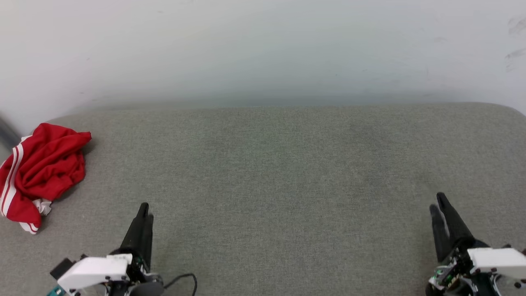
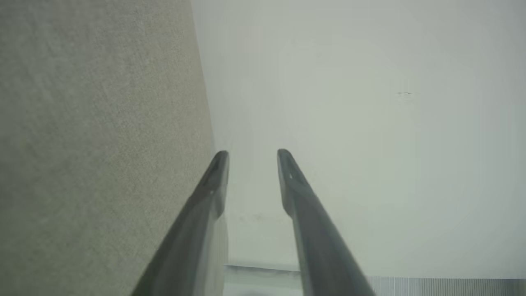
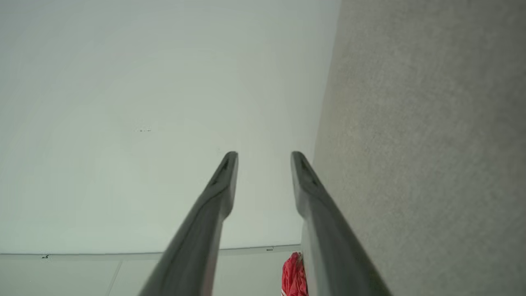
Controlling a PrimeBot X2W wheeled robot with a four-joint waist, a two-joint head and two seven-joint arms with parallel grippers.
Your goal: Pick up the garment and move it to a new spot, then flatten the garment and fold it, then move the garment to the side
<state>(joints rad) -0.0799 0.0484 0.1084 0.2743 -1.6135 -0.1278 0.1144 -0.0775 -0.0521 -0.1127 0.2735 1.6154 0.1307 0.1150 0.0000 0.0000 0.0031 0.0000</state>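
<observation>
Closest to the head camera were my 2 grippers, low in the frame with their white wrist housings at the bottom edge. My left gripper [image 1: 144, 211] was at the lower left over the grey fabric-covered worktop [image 1: 263, 172], its 2 dark fingers pointing away from me toward the white wall [image 1: 263, 49]. From the head they lined up almost edge-on, but through the left wrist camera I saw them spread, with a clear gap between the tips and nothing in it. A thin black cable [image 1: 187, 279] looped just beside that wrist. My right gripper [image 1: 437, 203] was at the lower right, well apart from the left, with its fingers also aimed at the wall. Its own wrist camera showed the tips parted and empty too. Neither pair of tips touched the fabric surface.

The garment [image 1: 41, 168] lay crumpled in a heap at the far left edge of the worktop. It was red, with white-and-red striped trim down its left side and a bit of white cloth at its lower end. It sat to the left of and beyond my left gripper, near it but apart, and well apart from the right one. Through the right wrist camera I saw a scrap of its red low between the 2 fingers.
</observation>
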